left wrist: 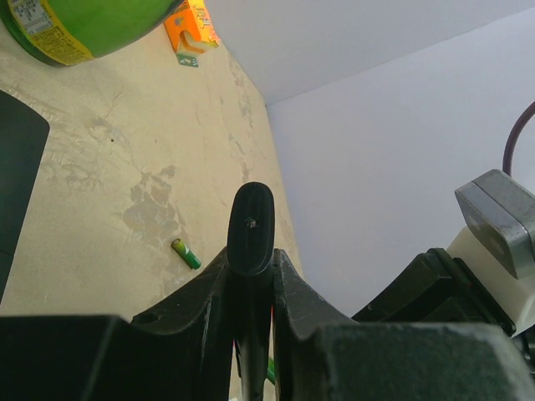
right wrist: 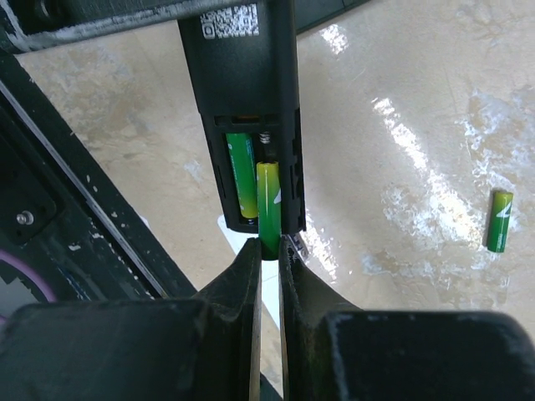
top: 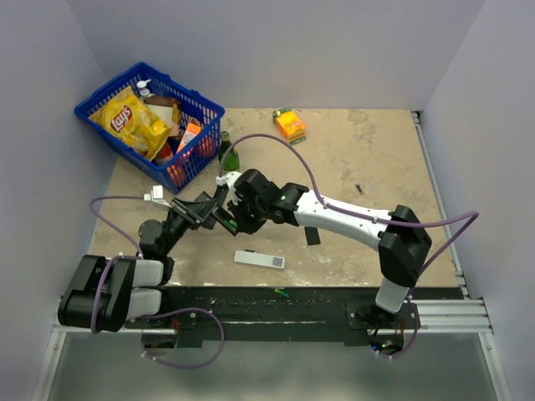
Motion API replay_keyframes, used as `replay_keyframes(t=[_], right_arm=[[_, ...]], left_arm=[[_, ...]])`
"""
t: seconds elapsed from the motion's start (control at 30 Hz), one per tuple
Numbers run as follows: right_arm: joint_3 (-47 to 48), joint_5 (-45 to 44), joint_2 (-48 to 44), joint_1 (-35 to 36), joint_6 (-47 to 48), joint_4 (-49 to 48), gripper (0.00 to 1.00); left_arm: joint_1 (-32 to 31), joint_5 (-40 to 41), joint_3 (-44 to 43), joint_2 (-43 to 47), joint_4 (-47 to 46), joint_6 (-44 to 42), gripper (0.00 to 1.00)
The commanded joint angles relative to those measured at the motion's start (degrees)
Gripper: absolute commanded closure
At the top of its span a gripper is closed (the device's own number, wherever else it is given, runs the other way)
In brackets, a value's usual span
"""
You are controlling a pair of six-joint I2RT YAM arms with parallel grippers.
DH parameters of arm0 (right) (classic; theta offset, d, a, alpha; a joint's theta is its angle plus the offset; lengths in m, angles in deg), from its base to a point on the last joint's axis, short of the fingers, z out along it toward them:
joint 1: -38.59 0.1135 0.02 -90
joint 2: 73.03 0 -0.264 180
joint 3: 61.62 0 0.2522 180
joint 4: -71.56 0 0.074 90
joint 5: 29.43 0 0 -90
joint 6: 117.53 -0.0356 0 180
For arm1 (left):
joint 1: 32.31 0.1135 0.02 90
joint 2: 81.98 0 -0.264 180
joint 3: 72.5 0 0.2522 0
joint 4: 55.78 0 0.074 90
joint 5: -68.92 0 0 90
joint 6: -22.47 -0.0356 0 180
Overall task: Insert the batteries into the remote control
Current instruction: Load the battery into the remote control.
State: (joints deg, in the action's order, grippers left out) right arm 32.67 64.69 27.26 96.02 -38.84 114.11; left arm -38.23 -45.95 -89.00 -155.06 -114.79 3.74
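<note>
My left gripper [top: 207,210] [left wrist: 251,261] is shut on the slim black remote control [left wrist: 251,221], held above the table with one end sticking up between the fingers. In the right wrist view the remote [right wrist: 238,75] shows its open battery bay. One green battery [right wrist: 242,175] lies in the left slot. My right gripper [top: 240,209] [right wrist: 269,248] is shut on the tail of a second green battery [right wrist: 268,200], whose front end is in the right slot. A loose green battery [right wrist: 500,220] [left wrist: 185,253] lies on the table.
A flat white remote [top: 259,260] lies near the front edge. A small black flat piece [top: 312,236] lies beside my right arm. A green bottle [top: 226,149] stands beside a blue basket [top: 205,104] of snacks at the back left. An orange box [top: 290,124] lies at the back.
</note>
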Motion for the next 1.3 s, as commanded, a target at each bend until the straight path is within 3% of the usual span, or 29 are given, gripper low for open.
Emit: replay_keyframes(t=[0.0,0.43,0.93,1.27], right_arm=[[4.6,-2.1,1.5,0.0,-0.6,2.4,1.00],[7.6,-3.0,3.4,0.0,0.5,4.3,1.00],[7.8,-4.0,2.6,0.0,0.9,4.4,0.77],[7.9,-4.0,1.7,0.0,0.9,4.3,0.70]], left_arm=[[-1.1,2.6,9.6,0.9,-35.9,0.5,1.00],[-1.9,3.8,9.6,2.8,-35.8,2.3,1.00],[-1.9,5.6,10.3,1.0,-35.5,6.5,1.00],[-1.9,6.0,10.4,0.2,-35.8,7.6,1.00]])
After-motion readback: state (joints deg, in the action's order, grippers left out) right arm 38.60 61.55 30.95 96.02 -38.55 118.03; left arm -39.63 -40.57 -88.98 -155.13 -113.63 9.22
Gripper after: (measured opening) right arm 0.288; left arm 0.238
